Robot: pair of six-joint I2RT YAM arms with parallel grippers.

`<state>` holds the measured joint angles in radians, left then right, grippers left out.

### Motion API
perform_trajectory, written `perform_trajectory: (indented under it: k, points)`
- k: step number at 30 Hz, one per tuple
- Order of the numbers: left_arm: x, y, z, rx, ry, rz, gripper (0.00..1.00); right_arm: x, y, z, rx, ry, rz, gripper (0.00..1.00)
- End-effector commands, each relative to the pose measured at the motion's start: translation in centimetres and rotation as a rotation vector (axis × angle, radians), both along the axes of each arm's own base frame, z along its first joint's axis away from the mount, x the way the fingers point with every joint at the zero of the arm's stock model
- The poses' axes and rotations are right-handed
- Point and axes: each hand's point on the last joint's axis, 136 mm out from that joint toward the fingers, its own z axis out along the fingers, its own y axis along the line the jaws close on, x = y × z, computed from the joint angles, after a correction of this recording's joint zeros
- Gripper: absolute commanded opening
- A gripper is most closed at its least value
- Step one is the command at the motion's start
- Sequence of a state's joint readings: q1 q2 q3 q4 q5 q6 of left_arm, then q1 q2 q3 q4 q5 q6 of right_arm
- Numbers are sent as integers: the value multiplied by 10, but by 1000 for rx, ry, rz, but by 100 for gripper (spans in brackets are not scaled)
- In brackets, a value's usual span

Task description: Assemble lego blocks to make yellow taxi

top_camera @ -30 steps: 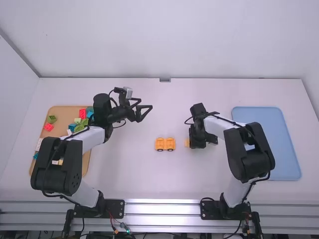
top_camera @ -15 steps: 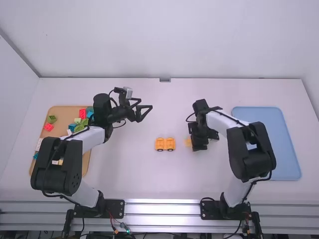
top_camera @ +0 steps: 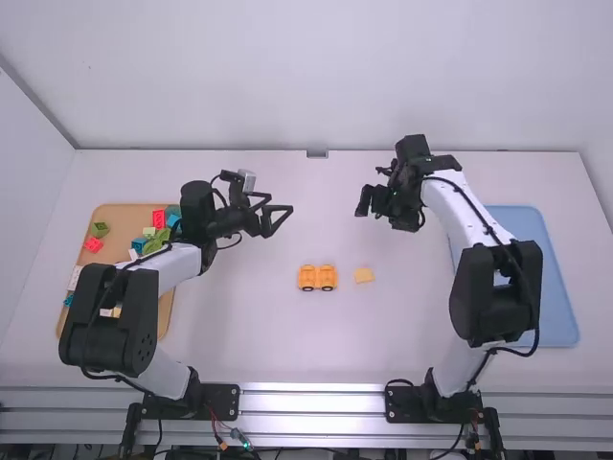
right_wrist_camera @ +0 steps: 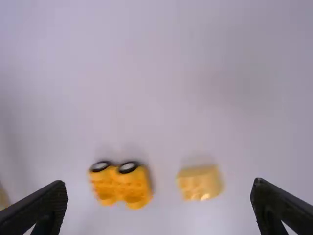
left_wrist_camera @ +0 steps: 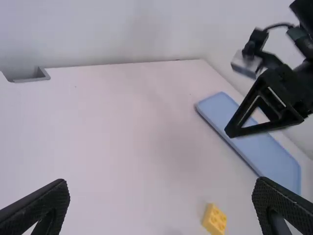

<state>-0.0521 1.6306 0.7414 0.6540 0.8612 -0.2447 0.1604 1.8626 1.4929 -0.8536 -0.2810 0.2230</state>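
One orange wheeled piece point(top_camera: 317, 278) sits on the surface point(top_camera: 278, 345), with two black wheels point(right_wrist_camera: 128, 167) visible on it. To its right is one pale yellow block point(top_camera: 363, 275), and farther right one blue tray point(top_camera: 563, 316). Well to the left of the wheeled piece is one tan tray point(top_camera: 123, 213), holding two red blocks point(top_camera: 93, 245) and at least two green blocks point(top_camera: 100, 229); part of it is hidden, so its full count cannot be told.
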Motion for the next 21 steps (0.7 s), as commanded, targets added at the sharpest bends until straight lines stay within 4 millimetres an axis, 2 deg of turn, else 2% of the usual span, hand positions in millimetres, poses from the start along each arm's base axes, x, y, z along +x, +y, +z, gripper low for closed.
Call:
perform_trajectory:
  k: [1, 4, 5, 7, 8, 9, 11, 13, 14, 16, 18, 21]
  points:
    - [7, 6, 2, 10, -8, 26, 99, 23, -39, -2, -298, -201, 430, 99]
    - [11, 9, -7, 30, 35, 77, 99, 30, -66, -3, -445, -224, 524, 99]
    - [11, 11, -11, 36, 49, 89, 99, 33, -66, -2, -442, -242, 552, 99]
    - [9, 10, -14, 44, 56, 82, 99, 39, -57, 1, -408, -299, 625, 99]
    - [5, 7, -15, 66, 29, 41, 99, 37, -37, 4, -323, -357, 739, 99]
    - [3, 6, -14, 73, 15, 25, 99, 37, -34, 4, -308, -366, 756, 99]
    - [-13, -8, -9, 107, -106, -128, 99, 17, 5, 14, -96, -503, 1031, 99]
    - [-35, -20, -3, 128, -258, -301, 99, -11, 29, 31, 104, -656, 1263, 98]
    - [-35, -20, -3, 128, -258, -301, 99, -11, 29, 31, 104, -656, 1263, 98]
    - [-60, -28, -1, 128, -394, -455, 99, -41, 38, 54, 301, -824, 1395, 99]
    - [-69, -31, -2, 127, -441, -505, 99, -50, 37, 63, 364, -886, 1413, 99]
    - [-80, -32, -8, 149, -513, -560, 99, -58, 29, 64, 397, -938, 1424, 98]
